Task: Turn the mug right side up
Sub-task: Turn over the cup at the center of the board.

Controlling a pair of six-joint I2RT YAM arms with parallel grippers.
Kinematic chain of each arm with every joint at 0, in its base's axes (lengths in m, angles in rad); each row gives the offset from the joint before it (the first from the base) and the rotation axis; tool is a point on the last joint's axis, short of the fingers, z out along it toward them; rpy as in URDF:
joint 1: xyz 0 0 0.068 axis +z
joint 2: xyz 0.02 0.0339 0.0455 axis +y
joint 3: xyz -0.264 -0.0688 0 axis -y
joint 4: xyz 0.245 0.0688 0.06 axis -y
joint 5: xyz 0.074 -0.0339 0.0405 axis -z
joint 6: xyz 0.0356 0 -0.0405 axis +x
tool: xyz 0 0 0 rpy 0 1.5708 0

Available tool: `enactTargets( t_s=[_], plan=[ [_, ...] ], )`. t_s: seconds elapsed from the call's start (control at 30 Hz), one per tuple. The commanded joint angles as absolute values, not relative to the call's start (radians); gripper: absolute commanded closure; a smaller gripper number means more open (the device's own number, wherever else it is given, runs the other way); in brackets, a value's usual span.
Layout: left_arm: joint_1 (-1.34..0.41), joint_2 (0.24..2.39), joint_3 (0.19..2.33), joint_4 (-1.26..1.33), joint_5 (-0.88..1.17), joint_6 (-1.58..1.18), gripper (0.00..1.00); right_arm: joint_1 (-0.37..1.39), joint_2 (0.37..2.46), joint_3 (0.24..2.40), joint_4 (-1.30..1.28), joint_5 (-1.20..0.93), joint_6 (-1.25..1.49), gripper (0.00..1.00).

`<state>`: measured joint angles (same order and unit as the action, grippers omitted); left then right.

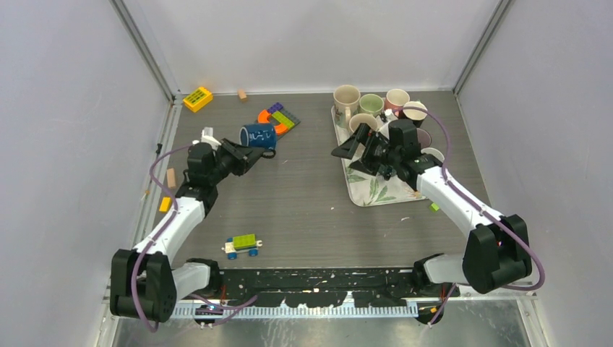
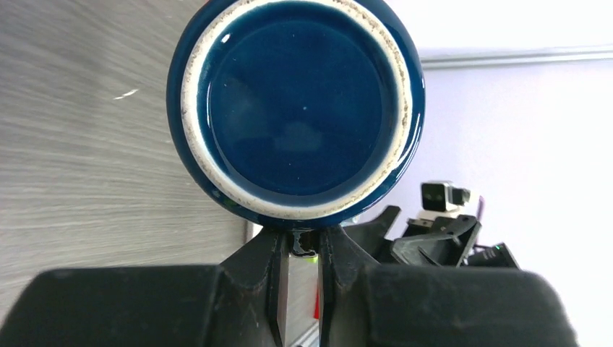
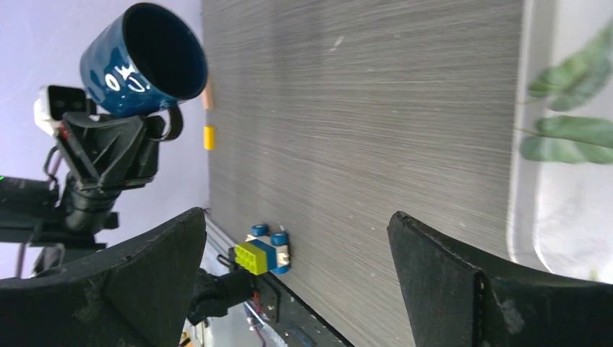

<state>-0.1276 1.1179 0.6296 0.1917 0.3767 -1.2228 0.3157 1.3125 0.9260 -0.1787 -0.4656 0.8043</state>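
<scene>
The dark blue mug [image 1: 258,136] is held on its side at the back left, mouth facing the right arm. My left gripper [image 1: 249,154] is shut on its handle. In the left wrist view the mug's base [image 2: 296,108] fills the top, and my gripper [image 2: 303,246] pinches the handle just below it. In the right wrist view the mug [image 3: 144,61] shows its open mouth above the left gripper [image 3: 155,130]. My right gripper [image 1: 353,154] is open and empty at the left edge of the tray; its jaws stand wide apart [image 3: 296,224].
A leaf-print tray [image 1: 376,191] at the back right holds several mugs [image 1: 347,96]. A toy brick car [image 1: 242,246] sits near the front. A yellow brick [image 1: 197,98], a colourful toy [image 1: 278,119] and a wooden block [image 1: 170,177] lie at the left and back.
</scene>
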Motion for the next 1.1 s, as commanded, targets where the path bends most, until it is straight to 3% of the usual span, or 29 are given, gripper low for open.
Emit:
enactTargets(
  t_s=[0.0,0.23,0.43,1.07],
  plan=[
    [-0.131,1.135,0.642,0.530,0.522,-1.297,1.00,0.363,1.338,0.984,0.024,-0.532,0.906,0.00],
    [-0.148,1.232,0.619,0.792,0.619,-1.408,1.00,0.459,1.425,1.061,0.164,-0.561,0.978,0.05],
    [-0.171,1.291,0.623,0.938,0.660,-1.473,1.00,0.511,1.528,1.125,0.284,-0.607,1.063,0.20],
    [-0.218,1.367,0.644,1.089,0.683,-1.537,1.00,0.558,1.665,1.195,0.439,-0.633,1.207,0.52]
  ],
)
